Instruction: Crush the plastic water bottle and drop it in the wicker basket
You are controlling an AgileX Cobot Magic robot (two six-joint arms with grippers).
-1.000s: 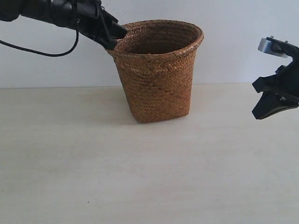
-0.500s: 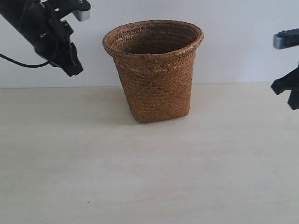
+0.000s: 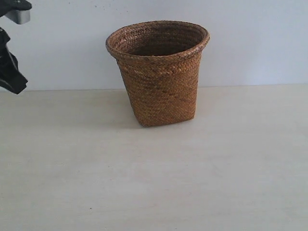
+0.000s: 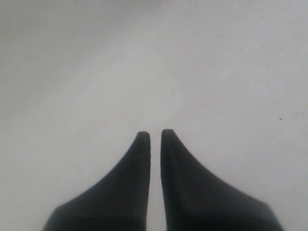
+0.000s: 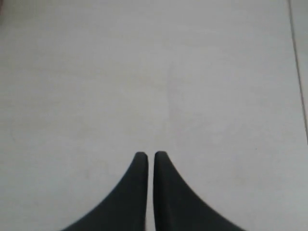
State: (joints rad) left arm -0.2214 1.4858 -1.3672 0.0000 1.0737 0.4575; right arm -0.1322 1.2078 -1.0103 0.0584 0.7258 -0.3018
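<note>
The brown wicker basket (image 3: 159,72) stands upright at the back middle of the pale table (image 3: 154,173). No plastic water bottle shows in any view; the basket's inside is hidden from here. My left gripper (image 4: 154,132) is shut with nothing between its black fingers, over bare table. In the exterior view it hangs at the far left edge (image 3: 12,79), well away from the basket. My right gripper (image 5: 147,154) is also shut and empty above bare table, and it is out of the exterior view.
A white wall (image 3: 250,43) rises behind the table. In the right wrist view, a thin dark seam or table edge (image 5: 298,77) runs along one side.
The left arm pulled back from the basket's rim to the far left edge of the view. The right arm withdrew to the right and left the exterior view.
</note>
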